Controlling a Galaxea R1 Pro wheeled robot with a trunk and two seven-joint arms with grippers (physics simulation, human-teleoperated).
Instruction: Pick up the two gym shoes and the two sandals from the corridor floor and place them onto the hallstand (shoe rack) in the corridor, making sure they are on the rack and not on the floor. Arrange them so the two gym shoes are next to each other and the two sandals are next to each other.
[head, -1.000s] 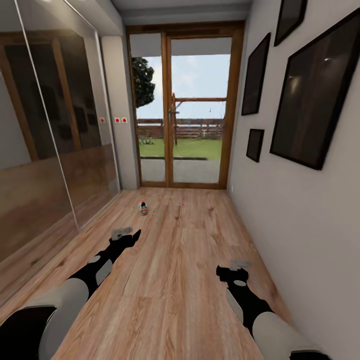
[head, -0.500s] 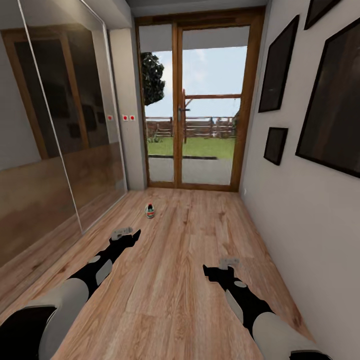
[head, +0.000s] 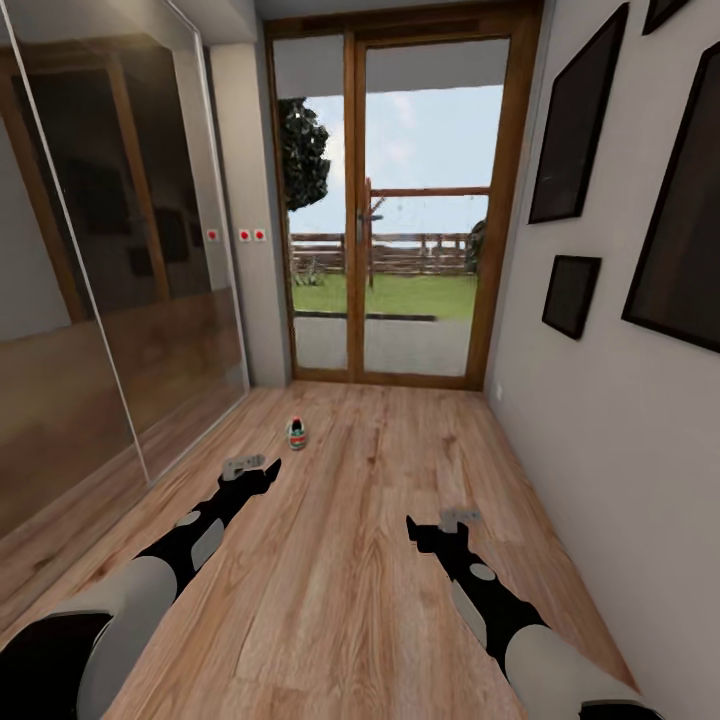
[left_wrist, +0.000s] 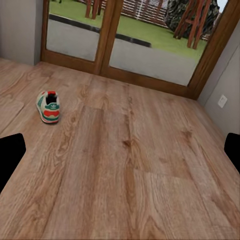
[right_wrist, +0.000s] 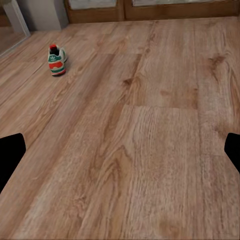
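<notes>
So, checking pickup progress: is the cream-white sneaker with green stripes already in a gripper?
No, the cream-white sneaker lies alone on the wood plank floor.

Wood-plank corridor floor (head: 350, 560), glazed door (head: 400, 210), framed pictures (head: 575, 135).

One gym shoe (head: 295, 433) stands upright on its sole on the corridor floor (head: 370, 560), alone, well ahead of the robot and toward the left side of the corridor, short of the glass door. It is cream-white with dark-green side stripes, a red patch at the heel and a red-orange band along the sole. In the left wrist view the gym shoe (left_wrist: 48, 106) shows its heel end, toe pointing away toward the door. The right wrist view shows the gym shoe (right_wrist: 57, 60) likewise, on light brown wood-grain planks.
</notes>
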